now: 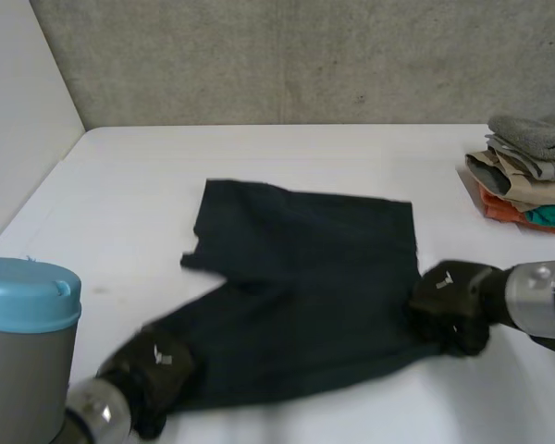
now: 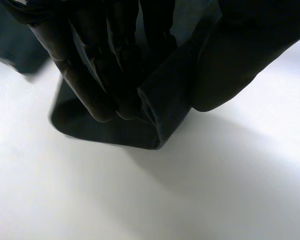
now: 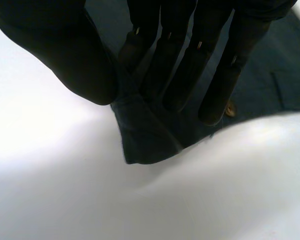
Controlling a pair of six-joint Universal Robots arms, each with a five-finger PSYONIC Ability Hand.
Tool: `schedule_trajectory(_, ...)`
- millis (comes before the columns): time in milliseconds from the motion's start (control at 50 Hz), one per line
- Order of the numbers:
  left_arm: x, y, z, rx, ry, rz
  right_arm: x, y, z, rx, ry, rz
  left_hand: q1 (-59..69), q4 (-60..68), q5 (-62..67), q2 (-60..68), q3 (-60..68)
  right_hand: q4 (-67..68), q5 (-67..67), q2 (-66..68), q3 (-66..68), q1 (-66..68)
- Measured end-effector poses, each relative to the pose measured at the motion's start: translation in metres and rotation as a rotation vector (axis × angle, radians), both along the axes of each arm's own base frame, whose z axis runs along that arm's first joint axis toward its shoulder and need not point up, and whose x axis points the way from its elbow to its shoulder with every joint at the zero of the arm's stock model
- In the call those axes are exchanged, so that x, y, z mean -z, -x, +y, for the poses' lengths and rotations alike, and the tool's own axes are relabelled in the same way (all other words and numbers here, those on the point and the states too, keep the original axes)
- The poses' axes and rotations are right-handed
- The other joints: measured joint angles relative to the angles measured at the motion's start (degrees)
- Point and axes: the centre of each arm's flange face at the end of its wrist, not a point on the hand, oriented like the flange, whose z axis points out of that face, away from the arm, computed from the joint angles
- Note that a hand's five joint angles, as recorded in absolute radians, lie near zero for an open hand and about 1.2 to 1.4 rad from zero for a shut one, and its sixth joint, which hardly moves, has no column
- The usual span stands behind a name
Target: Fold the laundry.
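Note:
A dark navy garment (image 1: 305,287), seemingly shorts, lies spread on the white table (image 1: 259,157). My left hand (image 1: 153,370) is at its near left corner. In the left wrist view the cloth's folded edge (image 2: 160,110) is pinched between the fingers (image 2: 97,90) and the thumb (image 2: 240,60), lifted a little off the table. My right hand (image 1: 453,305) is at the garment's right edge, near the waistband. In the right wrist view a cloth corner (image 3: 145,137) sits pinched between thumb (image 3: 70,55) and fingers (image 3: 185,75), and a small brass button (image 3: 231,108) shows beside them.
A stack of folded clothes (image 1: 527,176), grey, tan, orange and teal, sits at the table's right edge. A white wall panel stands along the left side. My left arm's blue-capped joint (image 1: 28,324) fills the near left corner.

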Motion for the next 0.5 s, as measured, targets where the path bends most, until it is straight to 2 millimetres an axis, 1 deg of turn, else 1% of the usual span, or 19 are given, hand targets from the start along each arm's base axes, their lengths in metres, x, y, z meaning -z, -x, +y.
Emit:
schedule_trajectory(20, -0.003, -0.002, 0.006, 0.008, -0.05, -0.012, -0.003, 0.003, 0.003, -0.032, -0.03, 0.028, 0.0, 0.0, 0.0, 0.0, 0.0, 0.0, 0.0, 0.0, 0.0, 0.0)
schedule_trajectory(80, -0.005, -0.002, 0.011, 0.013, -0.092, -0.021, -0.005, 0.004, 0.004, -0.046, -0.043, 0.04, 0.0, 0.0, 0.0, 0.0, 0.0, 0.0, 0.0, 0.0, 0.0, 0.0)
schedule_trajectory(100, -0.009, -0.001, 0.012, 0.013, -0.135, -0.026, -0.007, 0.005, 0.004, -0.065, -0.073, 0.057, 0.0, 0.0, 0.0, 0.0, 0.08, 0.0, 0.0, 0.0, 0.0, 0.0)
schedule_trajectory(120, -0.011, 0.0, 0.01, 0.008, -0.137, -0.023, -0.007, 0.005, 0.003, -0.062, -0.076, 0.056, 0.0, 0.0, 0.0, 0.0, 0.09, 0.0, 0.0, 0.0, 0.0, 0.0)
schedule_trajectory(200, -0.015, 0.01, -0.015, -0.028, -0.062, 0.012, -0.006, 0.002, -0.01, -0.008, -0.045, 0.021, 0.0, 0.01, 0.0, 0.0, 0.09, 0.0, 0.71, 0.0, 0.0, 0.0)
schedule_trajectory(240, -0.018, 0.019, -0.036, -0.049, 0.023, 0.052, -0.005, -0.001, -0.02, 0.032, -0.005, -0.012, 0.0, 0.02, 0.0, 0.0, 0.09, 0.0, 1.12, 0.0, 0.0, 0.0)
schedule_trajectory(260, -0.018, 0.023, -0.043, -0.055, 0.051, 0.066, -0.004, -0.002, -0.023, 0.047, 0.01, -0.025, 0.0, 0.02, 0.09, 0.0, 0.09, 0.0, 1.21, 0.0, 0.0, 0.0)
schedule_trajectory(320, -0.02, 0.042, -0.08, -0.075, 0.2, 0.149, -0.002, -0.009, -0.041, 0.112, 0.09, -0.092, 0.0, 0.02, 0.48, 0.01, 0.1, 0.0, 1.36, 0.0, 0.0, 0.0)
schedule_trajectory(340, -0.021, 0.047, -0.089, -0.078, 0.236, 0.169, 0.0, -0.011, -0.046, 0.131, 0.113, -0.112, 0.0, 0.02, 0.48, 0.01, 0.11, 0.0, 1.36, 0.0, 0.0, 0.0)
schedule_trajectory(360, -0.021, 0.055, -0.105, -0.082, 0.301, 0.207, 0.002, -0.014, -0.054, 0.157, 0.149, -0.142, 0.0, 0.02, 0.48, 0.01, 0.11, 0.0, 1.36, 0.0, 0.0, 0.0)
schedule_trajectory(400, -0.022, 0.067, -0.127, -0.084, 0.389, 0.255, 0.005, -0.019, -0.067, 0.193, 0.212, -0.188, 0.0, 0.02, 0.48, 0.01, 0.11, 0.0, 1.36, 0.0, 0.0, 0.0)
schedule_trajectory(420, -0.023, 0.076, -0.145, -0.083, 0.462, 0.292, 0.009, -0.023, -0.078, 0.217, 0.265, -0.223, 0.0, 0.02, 0.48, 0.02, 0.11, 0.0, 1.36, 0.0, 0.0, 0.0)
schedule_trajectory(460, -0.025, 0.088, -0.171, -0.08, 0.563, 0.338, 0.014, -0.029, -0.092, 0.243, 0.347, -0.265, 0.0, 0.02, 0.48, 0.03, 0.11, 0.0, 1.36, 0.0, 0.0, 0.0)
schedule_trajectory(480, -0.026, 0.092, -0.179, -0.079, 0.599, 0.352, 0.017, -0.032, -0.099, 0.252, 0.386, -0.281, 0.0, 0.02, 0.48, 0.03, 0.11, 0.01, 1.36, 0.0, 0.0, 0.0)
schedule_trajectory(500, -0.026, 0.099, -0.194, -0.077, 0.652, 0.37, 0.02, -0.036, -0.108, 0.262, 0.445, -0.303, 0.0, 0.02, 0.48, 0.03, 0.11, 0.01, 1.36, 0.0, 0.02, 0.0)
